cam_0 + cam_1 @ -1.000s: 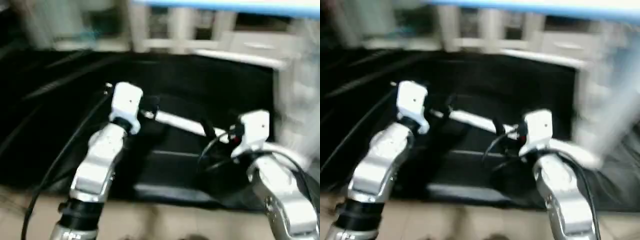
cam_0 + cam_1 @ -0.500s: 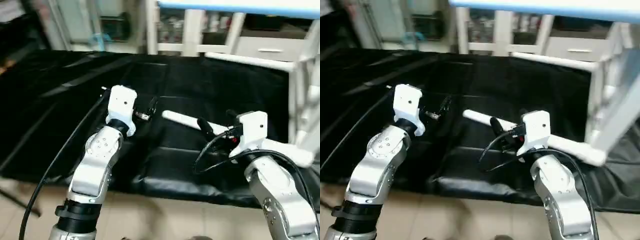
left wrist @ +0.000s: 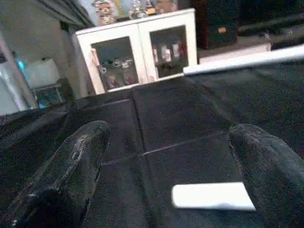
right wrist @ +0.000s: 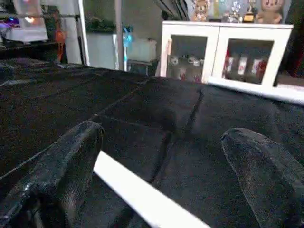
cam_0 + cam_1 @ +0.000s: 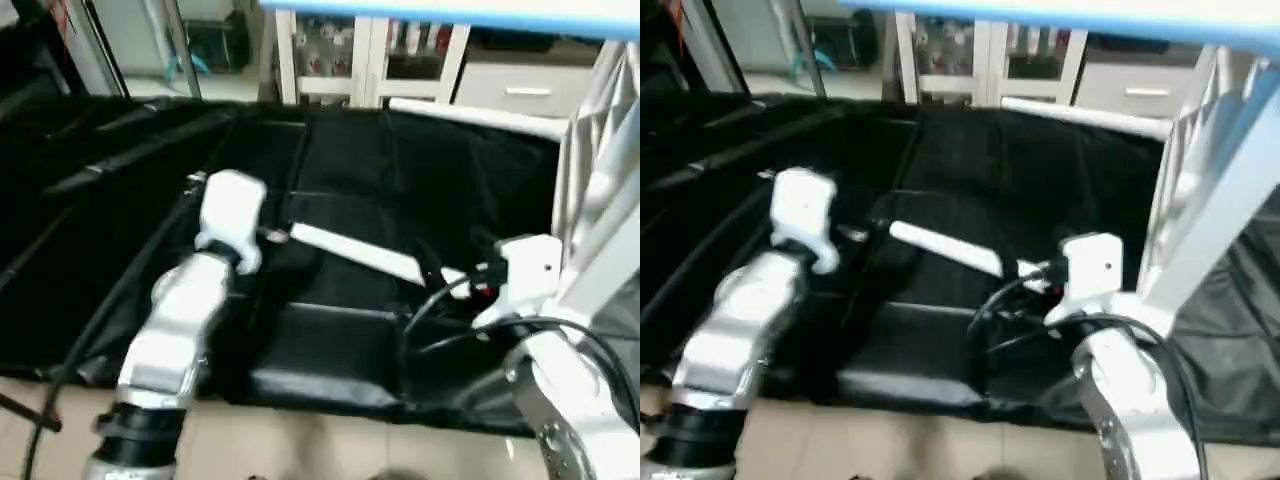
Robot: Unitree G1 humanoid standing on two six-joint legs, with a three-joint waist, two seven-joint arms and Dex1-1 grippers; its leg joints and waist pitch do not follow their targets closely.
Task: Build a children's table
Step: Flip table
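a: since the earlier look, the white leg lying on the black cover sits further from the right gripper, though the head camera has swung too, so much of that shift is the view. the right arm has drawn back toward the near edge.

b: and on the left side now?

a: the left gripper (image 3: 166,190) hovers over the black-covered work surface (image 5: 120,230), its two black fingers (image 3: 71,166) spread wide with nothing between them but the cover. the blunt end of the loose leg (image 5: 355,255) lies just ahead of it, not touched.

b: the middle?

a: that leg lies flat on the cover, slanting from near the left gripper toward the right one. a second leg (image 5: 480,118) lies along the far edge of the cover, in front of the white glass-door cabinet (image 3: 142,50).

b: and the right?

a: the right gripper (image 4: 161,190) is also wide apart and empty, held low over the cover with the loose leg passing close by one finger (image 4: 61,166); whether they touch i cannot tell. at the far right the white tabletop (image 5: 600,180) stands up on edge, ribbed underside showing, beside the right arm.
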